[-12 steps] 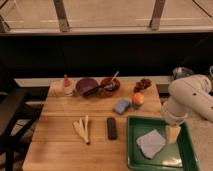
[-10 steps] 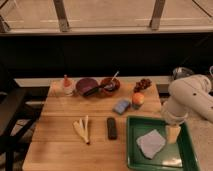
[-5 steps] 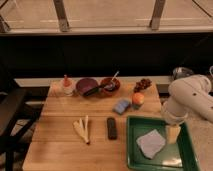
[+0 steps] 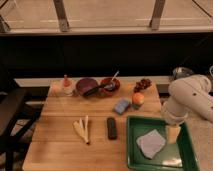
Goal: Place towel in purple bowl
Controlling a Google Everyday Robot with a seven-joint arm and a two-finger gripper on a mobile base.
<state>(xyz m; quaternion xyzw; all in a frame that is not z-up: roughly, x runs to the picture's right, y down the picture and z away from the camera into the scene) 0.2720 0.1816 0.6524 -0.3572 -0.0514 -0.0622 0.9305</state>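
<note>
Gripper (image 4: 172, 133) lower right, over green tray (image 4: 131, 146). Blue pad (image 4: 121, 105) and orange (image 4: 138, 99) lie between it and purple bowl (image 4: 86, 86); reddish bowl (image 4: 109, 86) crowds that bowl's right side.

white rounded arm (image 4: 194, 95), cream tool (image 4: 172, 134) below

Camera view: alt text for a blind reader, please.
The robot's hand hangs over the green tray, just right of the flat pale grey square towel lying in it. The round dark purple bowl sits at the far edge of the wooden table.

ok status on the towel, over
tool over green tray, beside towel. towel flat in tray. purple bowl back left; blue pad between.
</note>
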